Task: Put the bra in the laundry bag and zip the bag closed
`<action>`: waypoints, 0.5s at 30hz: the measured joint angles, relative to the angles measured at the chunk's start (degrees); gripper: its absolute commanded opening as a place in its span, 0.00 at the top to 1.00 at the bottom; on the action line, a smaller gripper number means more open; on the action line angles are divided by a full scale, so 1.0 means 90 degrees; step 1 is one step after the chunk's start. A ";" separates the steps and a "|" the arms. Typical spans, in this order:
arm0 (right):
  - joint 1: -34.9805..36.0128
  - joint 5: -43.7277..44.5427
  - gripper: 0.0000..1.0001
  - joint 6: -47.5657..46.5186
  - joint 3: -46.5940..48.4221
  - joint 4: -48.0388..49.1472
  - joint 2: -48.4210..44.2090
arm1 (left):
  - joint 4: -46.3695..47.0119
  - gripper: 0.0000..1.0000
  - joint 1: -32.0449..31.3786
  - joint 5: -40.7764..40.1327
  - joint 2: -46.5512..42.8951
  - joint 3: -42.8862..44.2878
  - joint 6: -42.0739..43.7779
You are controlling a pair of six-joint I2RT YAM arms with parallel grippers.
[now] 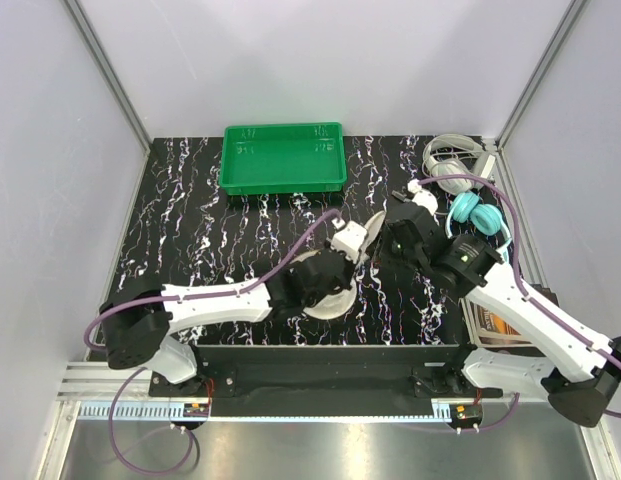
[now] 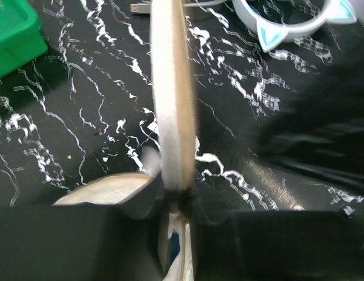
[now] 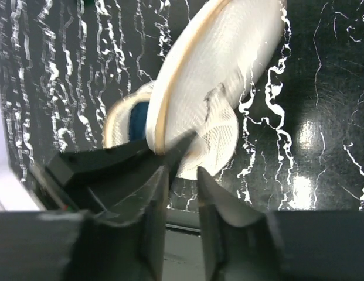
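The laundry bag (image 1: 335,302) lies at the table's front middle, its round mesh lid (image 3: 220,70) flipped up. My left gripper (image 1: 342,250) is shut on the lid's zipper rim (image 2: 173,88), which stands edge-on in front of its jaws (image 2: 179,202). The dark blue bra (image 3: 138,117) shows inside the open bag, and a sliver of it shows in the left wrist view (image 2: 176,246). My right gripper (image 1: 395,235) is open, its tips (image 3: 182,172) just short of the lid's mesh lower edge, with nothing between them.
A green tray (image 1: 283,158) stands at the back middle. Teal headphones (image 1: 480,212) and a coiled white cable (image 1: 452,160) lie at the back right. A booklet (image 1: 495,325) lies at the front right under the right arm.
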 measured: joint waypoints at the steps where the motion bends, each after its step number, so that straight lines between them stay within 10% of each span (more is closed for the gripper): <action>1: 0.0000 0.0002 0.55 0.0002 0.0000 -0.0010 -0.0056 | 0.0005 1.00 0.0087 0.0049 -0.0044 -0.0019 -0.0100; 15: -0.0070 -0.0452 0.08 -0.0061 -0.0840 -0.0024 -0.1321 | 0.1015 1.00 0.0920 0.1144 -0.2004 -0.1960 -0.2560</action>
